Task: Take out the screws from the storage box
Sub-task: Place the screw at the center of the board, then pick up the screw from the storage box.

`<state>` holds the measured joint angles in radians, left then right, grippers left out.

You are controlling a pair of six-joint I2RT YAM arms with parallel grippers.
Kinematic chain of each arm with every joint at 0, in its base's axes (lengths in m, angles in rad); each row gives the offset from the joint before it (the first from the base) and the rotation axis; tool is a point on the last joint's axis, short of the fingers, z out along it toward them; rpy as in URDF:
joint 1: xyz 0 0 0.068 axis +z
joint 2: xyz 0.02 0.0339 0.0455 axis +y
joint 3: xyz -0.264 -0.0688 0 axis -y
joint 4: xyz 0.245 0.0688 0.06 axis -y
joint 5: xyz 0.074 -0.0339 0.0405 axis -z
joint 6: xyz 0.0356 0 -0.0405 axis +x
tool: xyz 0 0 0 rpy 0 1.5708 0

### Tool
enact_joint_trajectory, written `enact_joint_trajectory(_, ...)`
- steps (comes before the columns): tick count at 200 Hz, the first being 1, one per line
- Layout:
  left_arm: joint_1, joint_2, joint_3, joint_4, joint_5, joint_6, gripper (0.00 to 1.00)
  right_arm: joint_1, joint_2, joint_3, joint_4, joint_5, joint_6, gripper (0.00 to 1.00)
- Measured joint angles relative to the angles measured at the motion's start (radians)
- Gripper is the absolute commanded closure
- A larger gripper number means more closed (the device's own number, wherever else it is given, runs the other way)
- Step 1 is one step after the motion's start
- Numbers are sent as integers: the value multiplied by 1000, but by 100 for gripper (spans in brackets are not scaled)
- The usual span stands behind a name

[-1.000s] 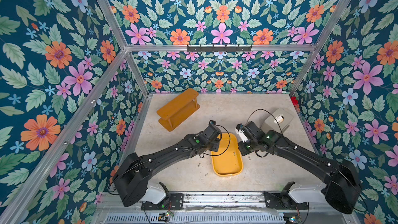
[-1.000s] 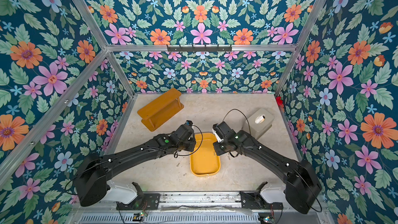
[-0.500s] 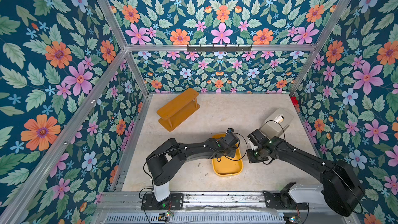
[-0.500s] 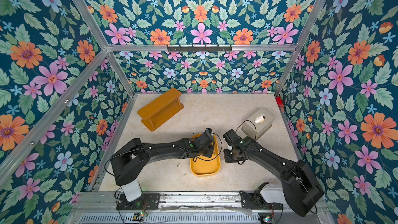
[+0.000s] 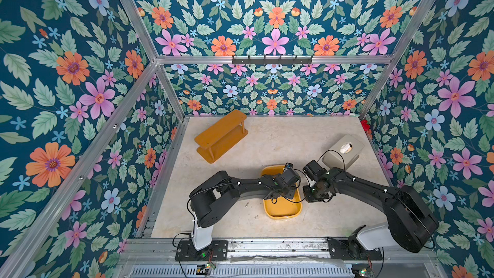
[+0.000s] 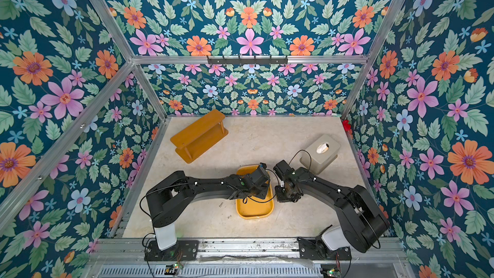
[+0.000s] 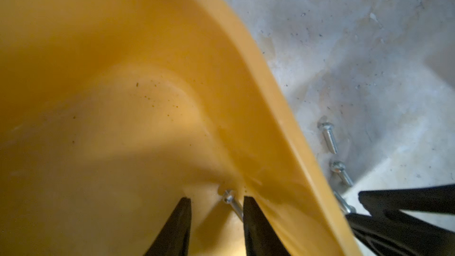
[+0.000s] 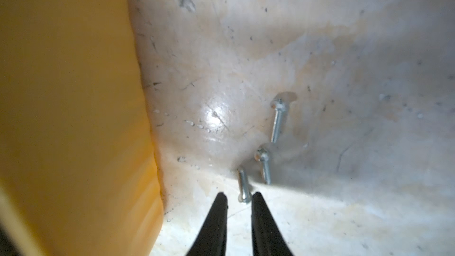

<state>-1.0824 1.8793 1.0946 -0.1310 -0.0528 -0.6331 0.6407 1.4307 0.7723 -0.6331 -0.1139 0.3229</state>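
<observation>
The right gripper has moved off the storage box to the table on its right, and its jaws stand parted around one of three screws. The left gripper, open, straddles a screw inside the box.

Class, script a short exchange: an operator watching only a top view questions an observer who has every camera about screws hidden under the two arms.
Operator: Is any screw left in the storage box?
Observer: Yes, one screw lies by the wall of the storage box, at the tips of the open left claw, ungripped.
Operator: And under the right arm?
Observer: Three screws lie on the table outside the box; the nearest one's head sits between the open right claw tips.
</observation>
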Motion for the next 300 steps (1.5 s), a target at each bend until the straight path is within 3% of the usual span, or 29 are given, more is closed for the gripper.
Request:
enact_joint_trajectory(73, -11, 49, 57, -19, -1, -14, 72, 0, -79, 38, -7, 15, 5, 74)
enact_joint_trajectory(138, -35, 59, 86, -84, 5, -10, 72, 1, -114, 43, -15, 18, 21, 74)
enact_joint_trajectory(170, -43, 68, 98, -112, 6, 0, 81, 5, -114, 42, -14, 18, 23, 74)
enact_joint_trajectory(194, -45, 98, 130, -132, -1, 9, 78, 5, -111, 48, -15, 18, 23, 74)
enact_joint_trajectory(280, -50, 138, 162, -169, -70, 60, 82, 5, -145, 51, -44, 44, 23, 74)
enact_joint_trajectory(289, -50, 138, 162, -165, -74, 60, 88, 5, -146, 51, -46, 47, 23, 74)
enact_joint_trajectory(295, -50, 139, 160, -163, -77, 60, 100, 5, -147, 51, -47, 48, 23, 74)
enact_joint_trajectory(300, -49, 140, 159, -162, -80, 60, 100, 5, -148, 51, -48, 50, 23, 74)
